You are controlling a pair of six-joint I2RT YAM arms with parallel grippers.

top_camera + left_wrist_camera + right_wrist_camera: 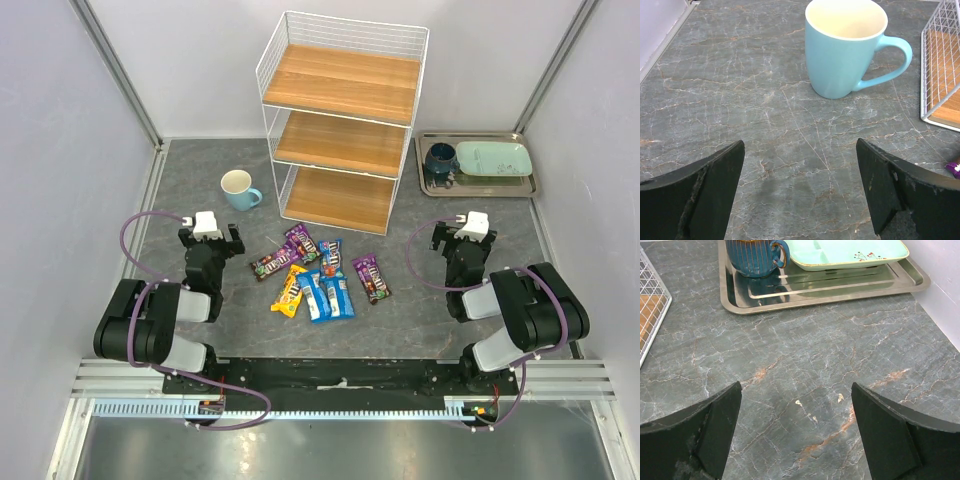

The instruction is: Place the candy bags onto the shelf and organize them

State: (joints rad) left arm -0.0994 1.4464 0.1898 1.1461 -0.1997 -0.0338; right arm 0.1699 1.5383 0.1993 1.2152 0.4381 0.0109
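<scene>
lying between left claw [800,143] and right claw [796,385], both spread apart, empty: candy bags [318,276]; brown bag [270,265] nearer left, crosswise.

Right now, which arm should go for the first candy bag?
Left, likely. The left gripper is open, empty and nearer the candy bags; a dark packet lies just to its right. The right gripper, also open, sits farther from the pile, nearer the tray.
</scene>
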